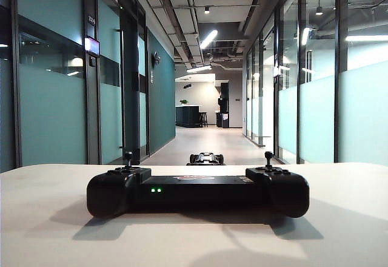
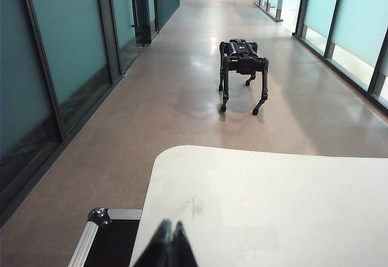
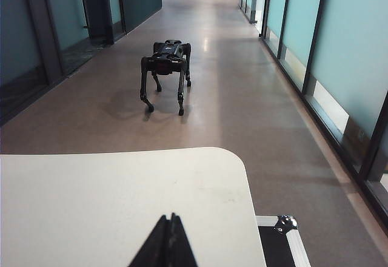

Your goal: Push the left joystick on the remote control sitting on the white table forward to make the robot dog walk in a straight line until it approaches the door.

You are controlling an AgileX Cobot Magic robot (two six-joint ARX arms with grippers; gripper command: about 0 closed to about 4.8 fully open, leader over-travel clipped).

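You had not yet begun: the wide black remote control [image 1: 197, 191] lay untouched on the broad matte white table [image 1: 54, 218], its short black left joystick [image 1: 128, 158] upright. The small dark four-legged robot dog [image 2: 242, 67] stood in the corridor just beyond the table, the far door well off. Left gripper [image 2: 169, 228] and right gripper [image 3: 169, 221] hung back, jaws closed, empty. One controller, two sticks, one dog, two grippers.
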